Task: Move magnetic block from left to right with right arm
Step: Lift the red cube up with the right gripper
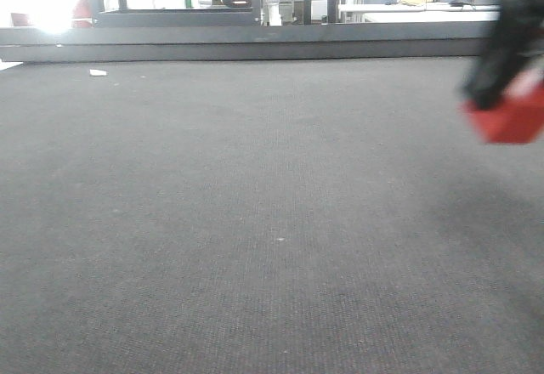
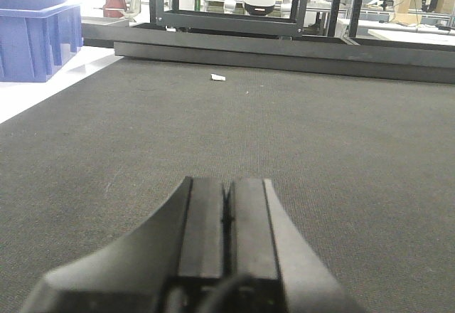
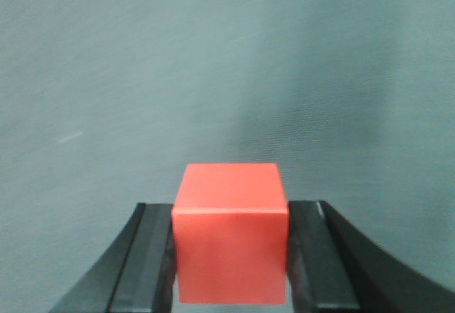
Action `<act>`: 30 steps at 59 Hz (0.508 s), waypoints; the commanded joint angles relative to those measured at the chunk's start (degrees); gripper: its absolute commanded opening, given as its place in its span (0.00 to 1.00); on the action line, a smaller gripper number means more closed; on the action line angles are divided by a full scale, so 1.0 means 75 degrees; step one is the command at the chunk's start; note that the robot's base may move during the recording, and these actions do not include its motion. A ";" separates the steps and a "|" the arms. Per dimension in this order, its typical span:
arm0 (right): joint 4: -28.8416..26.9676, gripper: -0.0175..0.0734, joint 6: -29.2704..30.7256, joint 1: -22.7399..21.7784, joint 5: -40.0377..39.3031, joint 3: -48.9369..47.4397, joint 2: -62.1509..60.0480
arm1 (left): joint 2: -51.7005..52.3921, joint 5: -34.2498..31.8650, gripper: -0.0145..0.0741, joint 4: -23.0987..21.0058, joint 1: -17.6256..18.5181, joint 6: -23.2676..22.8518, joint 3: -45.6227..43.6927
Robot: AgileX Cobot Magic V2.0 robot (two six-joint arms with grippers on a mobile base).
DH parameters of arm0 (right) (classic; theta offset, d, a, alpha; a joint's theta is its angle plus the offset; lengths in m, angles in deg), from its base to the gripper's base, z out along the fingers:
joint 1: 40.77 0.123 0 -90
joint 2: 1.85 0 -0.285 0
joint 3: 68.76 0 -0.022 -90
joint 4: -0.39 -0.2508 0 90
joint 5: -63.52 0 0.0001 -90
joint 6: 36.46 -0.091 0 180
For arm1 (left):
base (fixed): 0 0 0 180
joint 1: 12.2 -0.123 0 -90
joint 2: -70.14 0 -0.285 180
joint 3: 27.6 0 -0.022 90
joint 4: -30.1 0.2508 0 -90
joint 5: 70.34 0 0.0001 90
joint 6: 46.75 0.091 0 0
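The magnetic block (image 3: 230, 235), a plain bright red cube, sits squeezed between the two black fingers of my right gripper (image 3: 231, 217), which is shut on it. In the front view the same block (image 1: 510, 117) hangs blurred at the far right edge, above the dark mat, under the black right arm (image 1: 506, 34). My left gripper (image 2: 227, 185) rests low over the mat with its pads pressed together and nothing between them.
A dark grey mat (image 1: 255, 221) covers the table, ending at a raised metal rail (image 1: 255, 42) at the back. A small white scrap (image 1: 98, 72) lies near the far left. A blue plastic crate (image 2: 35, 35) stands off the mat's left side.
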State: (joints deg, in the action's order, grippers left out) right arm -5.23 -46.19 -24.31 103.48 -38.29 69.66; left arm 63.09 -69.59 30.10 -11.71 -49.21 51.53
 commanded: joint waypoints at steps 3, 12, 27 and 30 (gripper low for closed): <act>-0.0036 0.40 0.0751 -0.1108 -0.1218 0.0526 -0.1192 | 0.0103 -0.0675 0.03 0.0000 0.0001 -0.0033 0.0058; -0.0008 0.40 0.1298 -0.2023 -0.2533 0.1397 -0.2390 | 0.0103 -0.0675 0.03 0.0000 0.0001 -0.0033 0.0058; 0.0486 0.40 0.1298 -0.2220 -0.4368 0.2609 -0.4378 | 0.0103 -0.0675 0.03 0.0000 0.0001 -0.0033 0.0058; 0.0748 0.40 0.1298 -0.2220 -0.4504 0.2822 -0.4826 | 0.0103 -0.0675 0.03 0.0000 0.0001 -0.0033 0.0058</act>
State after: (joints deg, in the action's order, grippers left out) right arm -2.64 -37.28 -40.57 77.40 -17.63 37.68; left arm 63.09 -69.59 30.10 -11.71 -49.21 51.53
